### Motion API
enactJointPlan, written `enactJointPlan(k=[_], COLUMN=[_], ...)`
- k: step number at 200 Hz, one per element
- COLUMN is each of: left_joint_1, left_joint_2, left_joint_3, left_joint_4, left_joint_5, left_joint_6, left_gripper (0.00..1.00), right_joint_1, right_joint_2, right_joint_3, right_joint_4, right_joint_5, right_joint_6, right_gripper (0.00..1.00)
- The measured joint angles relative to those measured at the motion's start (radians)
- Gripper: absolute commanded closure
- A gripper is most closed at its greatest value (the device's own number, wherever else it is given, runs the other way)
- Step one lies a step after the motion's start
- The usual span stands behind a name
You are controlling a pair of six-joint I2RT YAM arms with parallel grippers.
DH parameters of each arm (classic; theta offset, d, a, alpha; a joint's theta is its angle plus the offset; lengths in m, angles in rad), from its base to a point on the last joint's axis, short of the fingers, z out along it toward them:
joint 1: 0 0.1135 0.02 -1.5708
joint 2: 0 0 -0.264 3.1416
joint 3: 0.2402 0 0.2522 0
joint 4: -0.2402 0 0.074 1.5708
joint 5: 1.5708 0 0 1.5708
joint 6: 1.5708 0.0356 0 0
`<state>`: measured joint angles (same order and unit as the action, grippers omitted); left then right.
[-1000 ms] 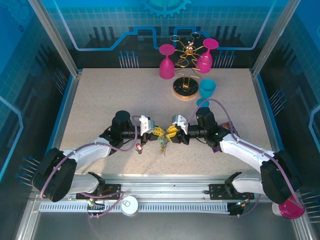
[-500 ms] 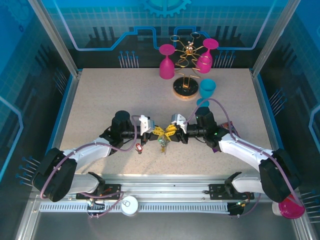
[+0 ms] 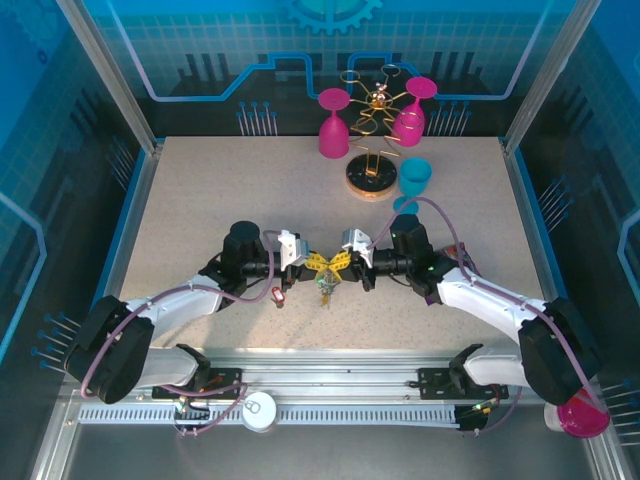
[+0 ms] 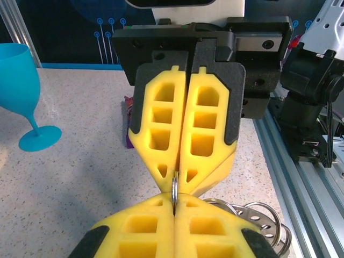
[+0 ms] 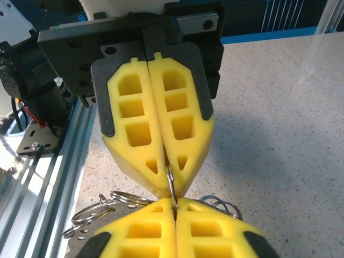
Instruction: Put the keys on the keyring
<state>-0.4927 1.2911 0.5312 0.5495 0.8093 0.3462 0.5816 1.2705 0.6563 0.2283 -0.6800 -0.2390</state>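
**Top view.** The left gripper [image 3: 312, 262] and right gripper [image 3: 343, 262] meet tip to tip at mid-table [image 3: 200, 200]. The keys [image 3: 325, 286] cluster just below the tips. A red key [image 3: 278, 295] lies apart, near the left gripper.

**Left wrist.** Both jaw pairs are fully closed, pinching the keyring [image 4: 174, 189] edge-on from opposite sides.

**Right wrist.** The same double pinch on the keyring wire is visible. Small rings [image 5: 99, 212] sit beside it.

**Handling.** The wire is probably light, stiff and slick, and it may pivot between the pads. Hold it on bare wire, clear of the keys.

left gripper [image 3: 318, 263] facing right gripper [image 3: 337, 263], keyring [image 4: 174, 189] between their tips
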Motion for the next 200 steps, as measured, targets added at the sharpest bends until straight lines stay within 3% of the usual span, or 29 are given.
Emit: enactJointPlan(k=[38, 77, 129, 157, 183, 200], left_joint_1=[0.000, -0.001, -0.008, -0.012, -0.015, -0.015], left_joint_2=[-0.003, -0.024, -0.030, -0.030, -0.030, -0.032], left_joint_3=[0.005, 0.066, 0.161, 0.175, 0.175, 0.175], left_joint_4=[-0.053, -0.229, -0.468, -0.530, -0.557, -0.558], left_joint_5=[-0.001, -0.019, -0.055, -0.058, -0.060, -0.066], left_joint_6=[0.031, 0.136, 0.268, 0.305, 0.321, 0.336], left_gripper=[0.89, 0.85, 0.91, 1.00, 1.00, 1.00], right_joint_1=[0.002, 0.029, 0.069, 0.087, 0.098, 0.099], right_joint_2=[0.007, 0.021, 0.050, 0.060, 0.065, 0.063], right_joint_3=[0.014, 0.129, 0.253, 0.274, 0.275, 0.267], right_joint_4=[-0.046, -0.269, -0.484, -0.531, -0.542, -0.527], right_joint_5=[-0.002, 0.049, 0.139, 0.161, 0.169, 0.174], right_joint_6=[-0.013, -0.139, -0.276, -0.306, -0.313, -0.301], right_gripper=[1.00, 1.00, 1.00, 1.00, 1.00, 0.69])
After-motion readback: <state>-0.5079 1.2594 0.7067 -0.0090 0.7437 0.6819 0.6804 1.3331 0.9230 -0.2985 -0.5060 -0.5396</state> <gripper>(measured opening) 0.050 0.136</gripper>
